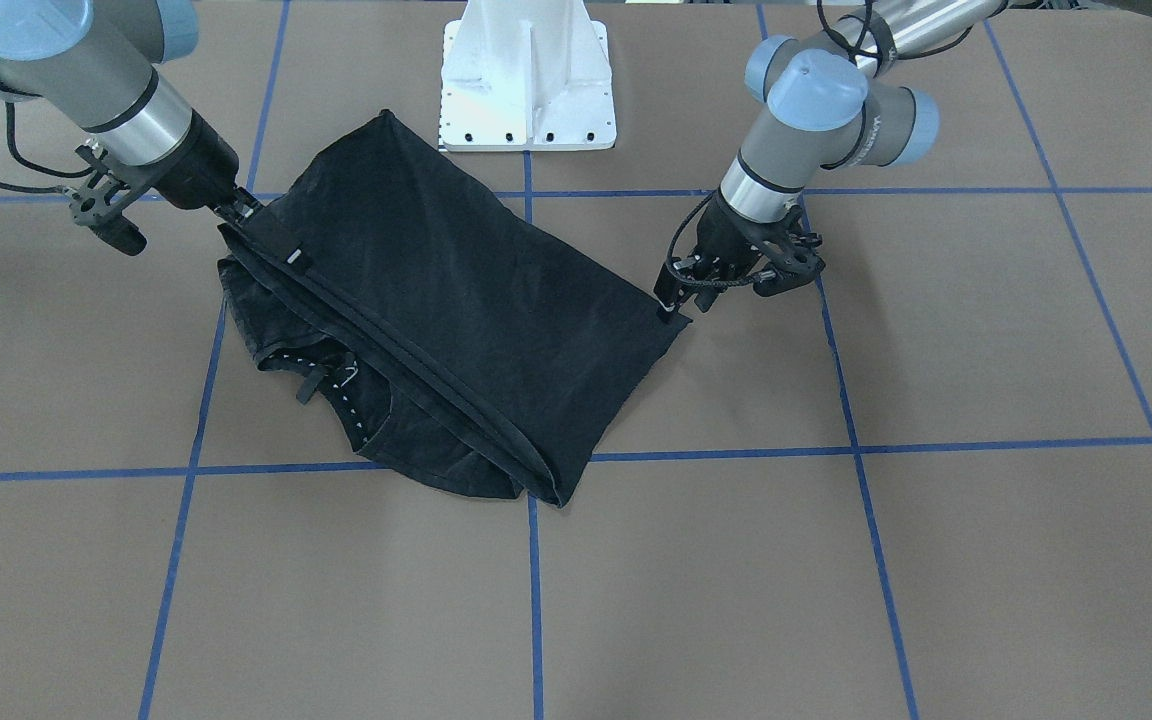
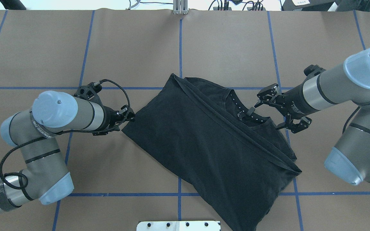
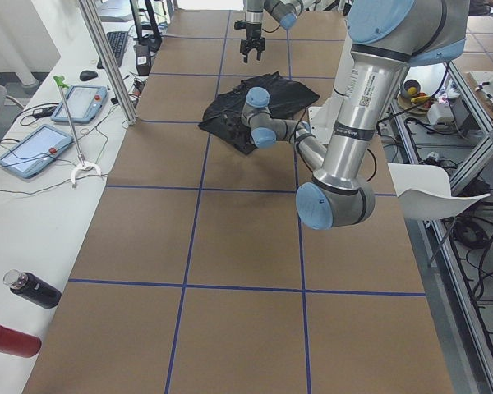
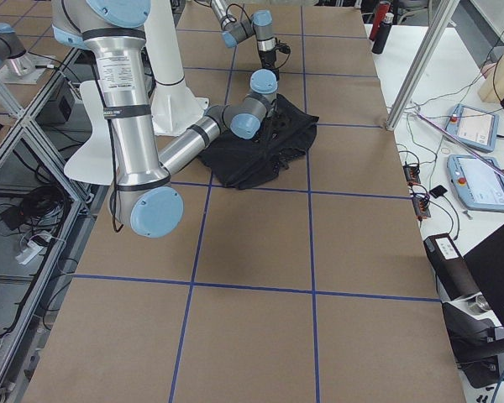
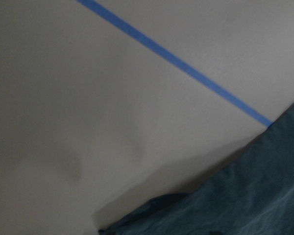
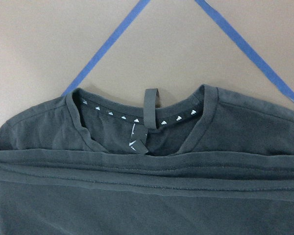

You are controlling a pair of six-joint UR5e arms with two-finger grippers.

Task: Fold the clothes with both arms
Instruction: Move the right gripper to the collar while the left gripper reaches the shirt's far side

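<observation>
The black T-shirt (image 2: 210, 147) lies folded over on the table, its hem band running diagonally across it. The collar (image 6: 147, 117), with white marks and a hanging loop, shows past the hem. The printed graphic is hidden. My left gripper (image 2: 130, 116) is low at the shirt's left corner (image 1: 678, 322) with its fingertips apart at the fabric edge. The left wrist view shows mostly table with a blue tape line, and a blurred shirt edge (image 5: 245, 196). My right gripper (image 1: 239, 210) hovers above the collar side, is open and holds nothing. The right wrist view looks down on the collar.
The white pedestal base (image 1: 528, 90) stands just behind the shirt. Brown table cover with blue tape grid lines (image 2: 180, 48) all around. Tablets (image 3: 33, 152) and bottles (image 3: 33, 289) lie on the side bench, away from the arms.
</observation>
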